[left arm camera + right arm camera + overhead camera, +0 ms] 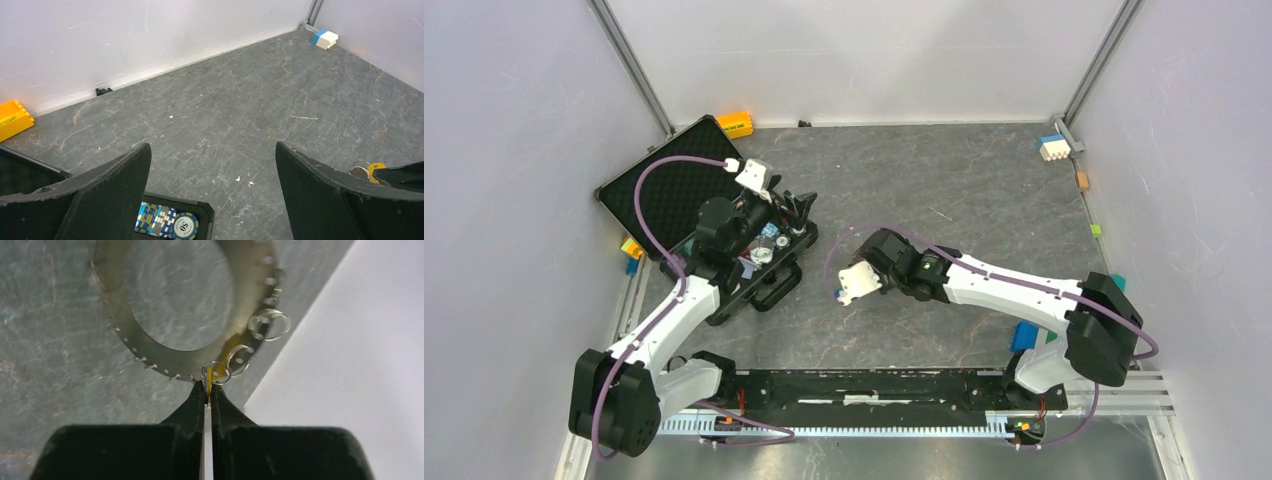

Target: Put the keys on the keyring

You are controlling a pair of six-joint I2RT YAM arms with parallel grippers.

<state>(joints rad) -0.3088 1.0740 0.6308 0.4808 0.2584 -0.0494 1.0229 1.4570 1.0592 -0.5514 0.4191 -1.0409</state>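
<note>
**benchrat:** Dead ahead of your left gripper [212, 146] it's bare table [240, 100] all the way to the back wall [125, 35]. With the fingers [100, 200] spread wide, you've got a big lane there.

**yam_fan:** Mind what's under it though. The black case [206, 212] with the poker chips [165, 221] sits right below, its lid [662, 192] lying off to the left. Just off the right finger [320, 200] is the yellow key [376, 167], pinched in your right gripper [208, 390].

**benchrat:** The yellow block [12, 117] far left and the blue-and-white block [325, 38] far ahead-right hug the walls. The keyring [145, 347] hangs right in front of the right gripper.

The top poker chip [183, 228] reads "50".
</note>
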